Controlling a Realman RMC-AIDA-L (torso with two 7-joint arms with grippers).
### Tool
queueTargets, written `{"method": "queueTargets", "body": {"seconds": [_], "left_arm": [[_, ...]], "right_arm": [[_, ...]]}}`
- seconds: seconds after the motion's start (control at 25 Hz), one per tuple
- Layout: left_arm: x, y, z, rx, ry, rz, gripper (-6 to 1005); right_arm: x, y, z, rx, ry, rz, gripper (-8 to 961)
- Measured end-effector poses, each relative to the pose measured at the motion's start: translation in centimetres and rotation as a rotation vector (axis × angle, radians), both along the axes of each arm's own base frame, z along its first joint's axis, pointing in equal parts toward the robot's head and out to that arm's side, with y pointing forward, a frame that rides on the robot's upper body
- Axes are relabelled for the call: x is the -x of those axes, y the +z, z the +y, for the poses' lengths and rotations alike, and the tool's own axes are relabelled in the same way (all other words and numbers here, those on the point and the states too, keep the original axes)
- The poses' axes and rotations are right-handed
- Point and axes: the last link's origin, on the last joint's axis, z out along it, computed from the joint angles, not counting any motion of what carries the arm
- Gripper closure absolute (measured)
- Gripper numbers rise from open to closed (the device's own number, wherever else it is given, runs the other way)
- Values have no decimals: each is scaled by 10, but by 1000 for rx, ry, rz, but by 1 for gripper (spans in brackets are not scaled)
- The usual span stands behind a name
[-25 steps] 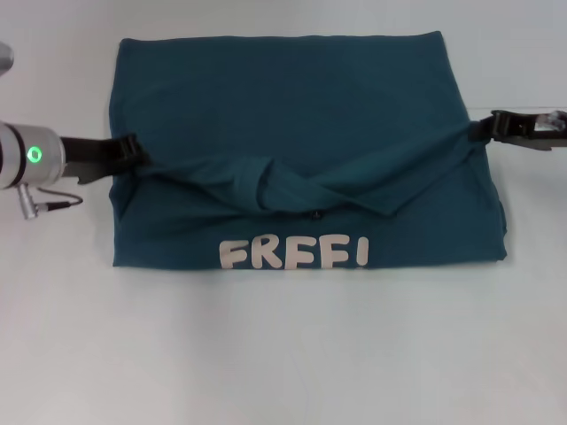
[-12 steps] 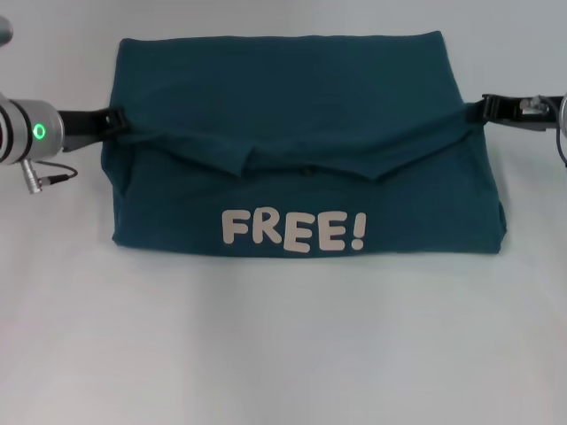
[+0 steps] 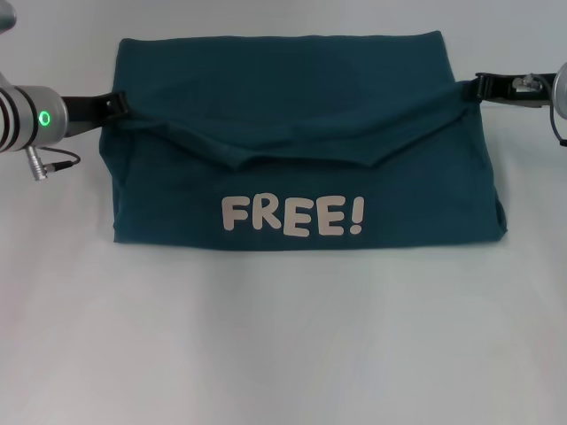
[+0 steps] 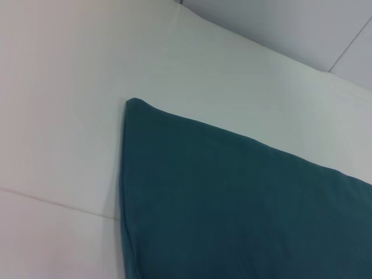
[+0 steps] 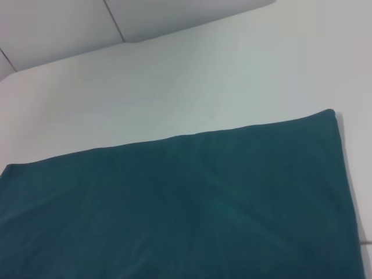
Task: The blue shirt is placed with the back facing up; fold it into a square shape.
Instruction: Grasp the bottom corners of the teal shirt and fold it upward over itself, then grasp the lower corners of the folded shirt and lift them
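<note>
Found the shirt (image 3: 301, 97) lying flat on the white table (image 3: 283, 354), in the middle of the scene and somewhat toward the far side. Lay spread wide from left to right, with straight far and near edges and roughly square corners. Showed white lettering (image 3: 292, 216), "FREE!", on the near part, just short of the near edge.

Noted a folded flap of the same teal cloth lying over the far part. Hung from the two sides and sagged in the middle, its loose edge dipping toward the lettering without covering it.

Spotted the left gripper (image 3: 117, 106) at the left side of the shirt, about level with the top of the flap. Had its black fingers pinched narrow on the cloth, which ran taut up to the tips. Carried a silver wrist with a green light, out past the left edge of the shirt.

Spotted the right gripper (image 3: 474, 87) at the right side, slightly farther back than the left one. Likewise gripped the cloth with fingers closed narrow, the flap's corner drawn up to them.

Showed, in the left wrist view, only a corner of the shirt (image 4: 232, 197) on the table (image 4: 58, 116), with no fingers visible. Showed, in the right wrist view, another corner of the shirt (image 5: 174, 203) on the table (image 5: 203, 81), again without fingers.
</note>
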Motion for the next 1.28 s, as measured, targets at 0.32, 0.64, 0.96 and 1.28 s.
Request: {"method": "queueTargets", "body": {"seconds": [0.32, 0.64, 0.96, 1.28], "left_arm": [[0, 1, 1, -9, 3, -1, 973], [1, -3, 0, 6, 11, -7, 944], [12, -1, -6, -9, 51, -38, 832], [24, 2, -26, -37, 73, -141, 442]], "right_arm": [[8, 1, 6, 7, 11, -31, 902], [10, -7, 7, 71, -21, -105, 902], [8, -5, 6, 87, -24, -108, 730], [0, 5, -6, 113, -39, -13, 481]]}}
